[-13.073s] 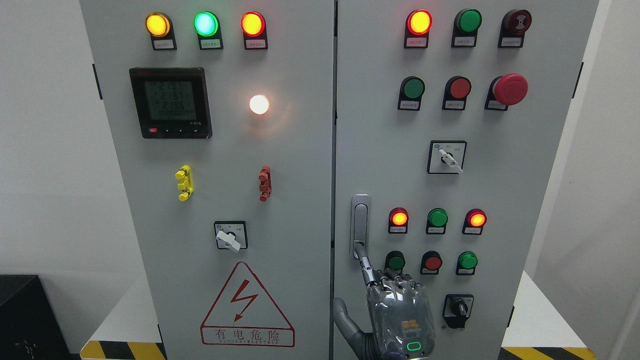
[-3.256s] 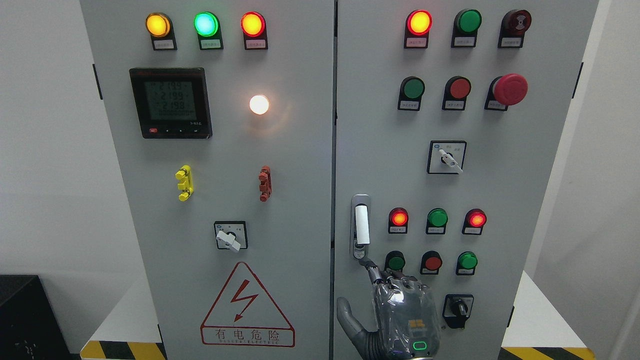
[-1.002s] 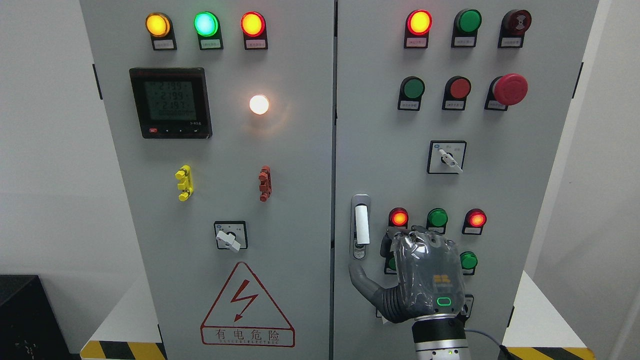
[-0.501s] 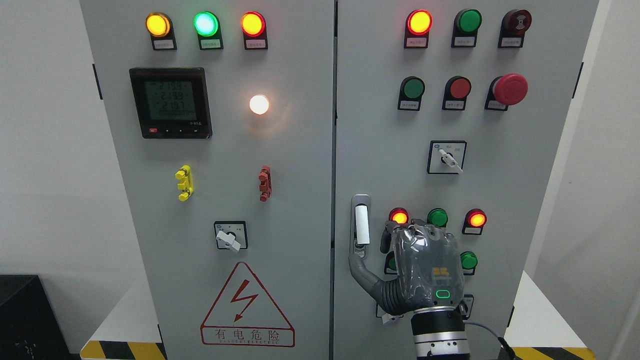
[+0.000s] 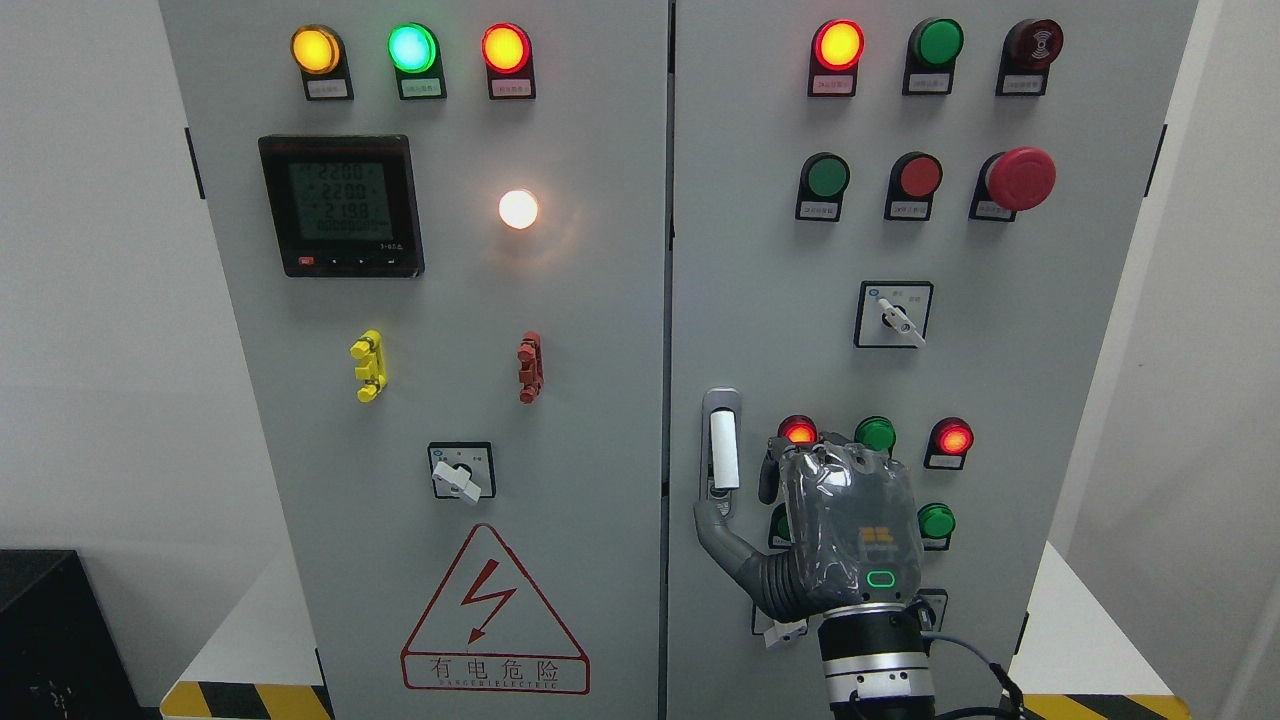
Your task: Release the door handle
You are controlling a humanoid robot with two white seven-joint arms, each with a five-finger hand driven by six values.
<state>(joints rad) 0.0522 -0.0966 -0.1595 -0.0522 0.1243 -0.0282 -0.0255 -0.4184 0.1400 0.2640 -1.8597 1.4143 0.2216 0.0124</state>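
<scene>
- nearest to us, the right hand (image 5: 835, 530) rises from the bottom edge right of the middle on a metal wrist, its back toward us and a small green light on it.
- its fingers (image 5: 770, 470) are curled forward near the cabinet face and its thumb (image 5: 712, 520) reaches out to the left, the tip right at the foot of the door handle (image 5: 722, 450); we cannot tell whether it touches. the hand grasps nothing that we can see.
- the door handle sits at the left edge of the right cabinet door (image 5: 760, 300), its white lever swung out from the silver plate and standing upright, just left of the hand.
- the hand hides part of the lower button rows; a lit red lamp (image 5: 798, 431), a green button (image 5: 876, 434) and another lit red lamp (image 5: 953, 438) show above it.
- higher on that door are a selector switch (image 5: 894, 314) and a red mushroom stop button (image 5: 1018, 178).
- on the left cabinet door (image 5: 450, 300) we see a digital meter (image 5: 341, 205), a glowing white lamp (image 5: 518, 208), a yellow clip (image 5: 369, 365), a red clip (image 5: 530, 366) and a triangular warning sign (image 5: 494, 612).
- the left hand is out of view.
</scene>
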